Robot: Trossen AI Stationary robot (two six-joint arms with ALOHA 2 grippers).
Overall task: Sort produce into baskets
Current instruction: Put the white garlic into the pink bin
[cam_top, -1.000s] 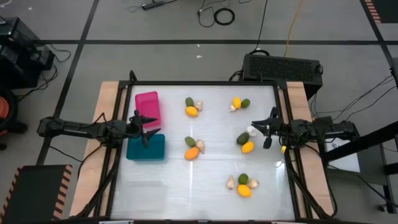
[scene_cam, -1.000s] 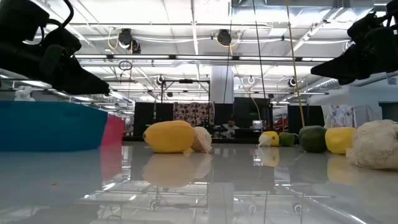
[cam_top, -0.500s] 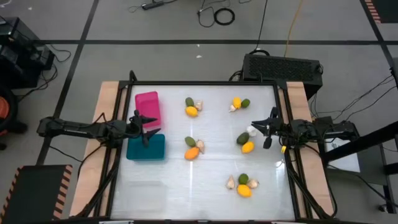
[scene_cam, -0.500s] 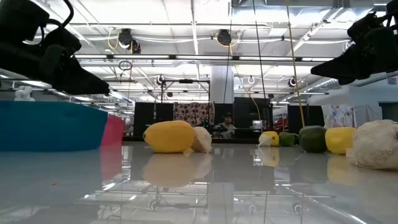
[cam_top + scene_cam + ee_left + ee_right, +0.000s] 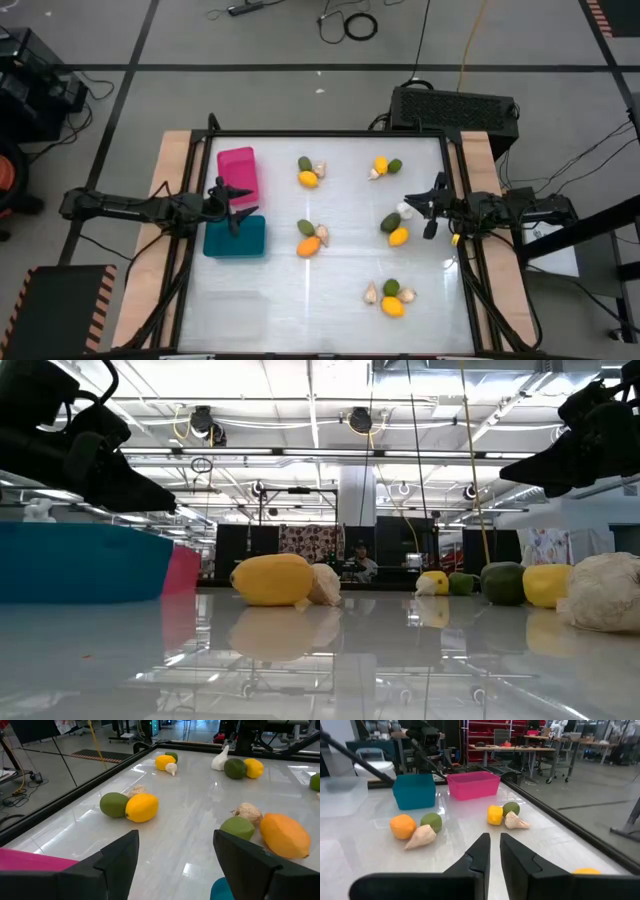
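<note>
Toy produce lies in groups on the white table (image 5: pixel 330 320): yellow, green and garlic pieces at the far middle (image 5: pixel 308 172), far right (image 5: pixel 385 166), right (image 5: pixel 395 228), centre (image 5: pixel 310 238) and near right (image 5: pixel 390 296). The pink basket (image 5: pixel 237 172) and the teal basket (image 5: pixel 235 238) stand at the left. A clear bin shows in the right wrist view (image 5: pixel 342 795). My left gripper (image 5: pixel 240 203) hangs open above the gap between the pink and teal baskets, and it also shows in the left wrist view (image 5: pixel 175 850). My right gripper (image 5: pixel 412 206) hangs empty above the right group, its fingers (image 5: pixel 481 851) nearly together.
Black rails run along the table's edges (image 5: pixel 330 134). A black box (image 5: pixel 455 108) sits beyond the far right corner. A clear bin stands at the near left (image 5: pixel 260 320). The room behind shows in the low view (image 5: pixel 340 550).
</note>
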